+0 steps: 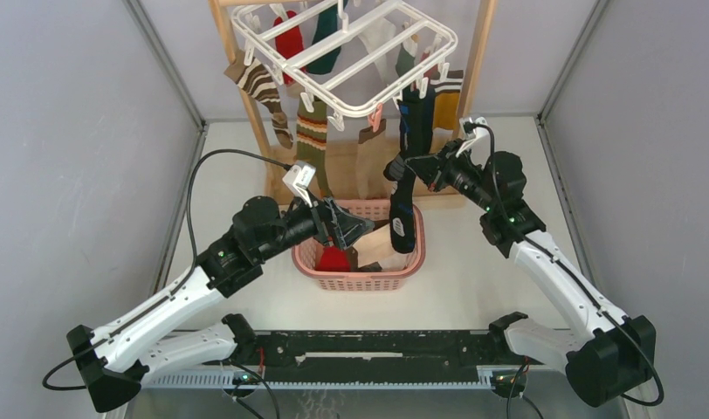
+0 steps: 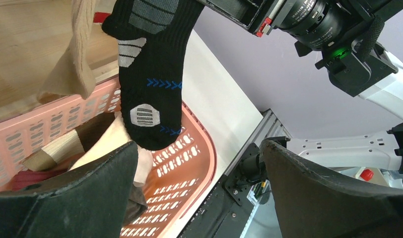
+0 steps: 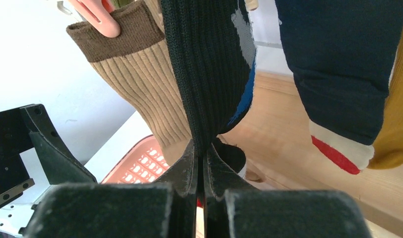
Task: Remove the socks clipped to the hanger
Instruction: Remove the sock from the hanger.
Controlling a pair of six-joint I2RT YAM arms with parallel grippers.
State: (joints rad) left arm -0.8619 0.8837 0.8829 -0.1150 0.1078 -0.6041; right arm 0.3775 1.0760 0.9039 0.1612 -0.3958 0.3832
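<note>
Quick progress check: a few socks were already lying in the pink basket on the tabletop; I could make out a red one and a beige one. My right claw was pinched tight on the black sock, which hung below the hanger with its toe over the basket. Its clip had not let go. My left claw was wide open and empty above the basket. Plenty was left clipped up there: the brown-striped sock, the navy sock, the mustard sock and more. I'd guess well under halfway.
</note>
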